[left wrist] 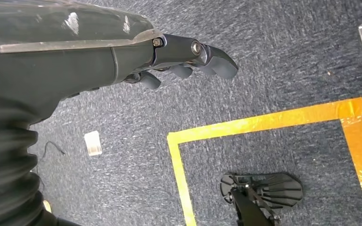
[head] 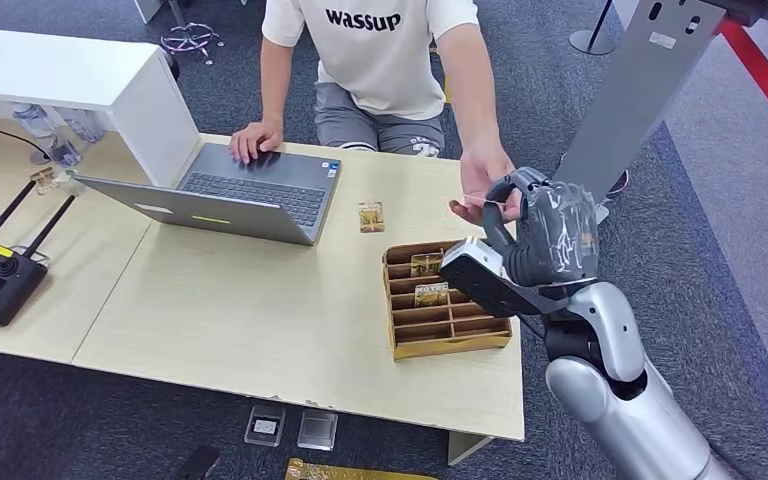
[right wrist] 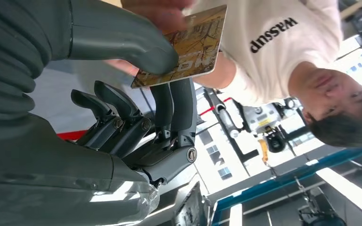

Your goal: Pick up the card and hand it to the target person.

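The card (right wrist: pixel 184 49) is pinched between the thumb and fingers of the right robot hand (head: pixel 545 230), at the person's open hand (head: pixel 482 185). The left robot hand (left wrist: pixel 99 52) holds nothing, fingers loosely curled. The shirt (head: pixel 375 40) says "wassup".

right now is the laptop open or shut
Open: the laptop has its lid raised, its keyboard showing, and the person's hand resting at its far edge.
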Motion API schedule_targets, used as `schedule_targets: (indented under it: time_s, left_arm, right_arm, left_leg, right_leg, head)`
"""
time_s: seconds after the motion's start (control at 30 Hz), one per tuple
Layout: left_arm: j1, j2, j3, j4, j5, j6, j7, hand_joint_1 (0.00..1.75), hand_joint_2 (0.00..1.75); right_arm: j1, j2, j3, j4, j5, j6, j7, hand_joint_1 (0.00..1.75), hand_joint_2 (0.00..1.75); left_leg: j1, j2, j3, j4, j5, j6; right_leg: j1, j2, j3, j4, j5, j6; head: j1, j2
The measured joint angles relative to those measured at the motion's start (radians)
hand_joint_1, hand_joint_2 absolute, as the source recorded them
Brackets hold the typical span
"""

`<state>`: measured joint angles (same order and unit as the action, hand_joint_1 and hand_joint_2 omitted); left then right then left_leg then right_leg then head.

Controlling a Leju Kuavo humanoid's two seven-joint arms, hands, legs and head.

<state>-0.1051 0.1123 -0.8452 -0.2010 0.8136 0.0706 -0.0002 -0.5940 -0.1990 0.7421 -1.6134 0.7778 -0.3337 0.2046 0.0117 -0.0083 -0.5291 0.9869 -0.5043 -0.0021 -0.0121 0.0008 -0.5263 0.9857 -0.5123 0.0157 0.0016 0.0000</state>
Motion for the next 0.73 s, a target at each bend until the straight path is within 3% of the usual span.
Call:
schedule_targets:
  time_s: [0.23,0.37,0.4,0.53,0.73]
  left_arm:
    - [-0.049,-0.010,-0.039,-0.001,-0.017,-0.013,0.023,0.00,1.75]
    - [-0.058,-0.015,-0.059,-0.001,-0.017,-0.014,0.032,0.00,1.75]
    - [-0.058,-0.015,-0.064,-0.001,-0.017,-0.014,0.033,0.00,1.75]
    - [-0.055,-0.015,-0.077,-0.001,-0.011,-0.012,0.033,0.00,0.00]
    - [-0.046,-0.015,-0.079,-0.001,0.015,-0.004,0.027,0.00,0.00]
  right_arm:
    - [-0.114,0.146,0.048,0.414,-0.062,-0.231,-0.289,1.75,1.75]
    - [-0.151,0.210,0.056,0.617,-0.115,-0.276,-0.369,0.00,1.75]
    - [-0.154,0.222,0.056,0.654,-0.123,-0.284,-0.377,0.00,1.75]
    - [-0.156,0.254,0.055,0.770,-0.153,-0.315,-0.397,0.00,1.75]
    - [-0.155,0.266,0.047,0.832,-0.218,-0.322,-0.407,0.00,1.75]
  left_leg:
    - [0.000,-0.003,0.000,0.000,0.001,0.000]
    - [0.000,-0.004,0.000,0.000,0.002,0.000]
    - [0.000,-0.004,0.000,0.000,0.002,0.000]
    - [0.000,-0.004,0.000,0.000,0.002,0.000]
    - [0.000,-0.004,0.000,0.000,0.001,0.000]
  right_leg:
    - [0.000,-0.003,0.000,0.000,0.000,0.000]
    - [0.000,-0.004,0.000,0.000,0.000,0.000]
    - [0.000,-0.004,0.000,0.000,0.000,0.000]
    - [0.000,-0.004,0.000,0.000,0.000,0.000]
    - [0.000,-0.004,-0.001,0.000,0.000,0.000]
  head:
    - [-0.001,0.000]
    - [0.000,0.000]
    - [0.000,0.000]
    - [0.001,0.000]
    - [0.000,0.000]
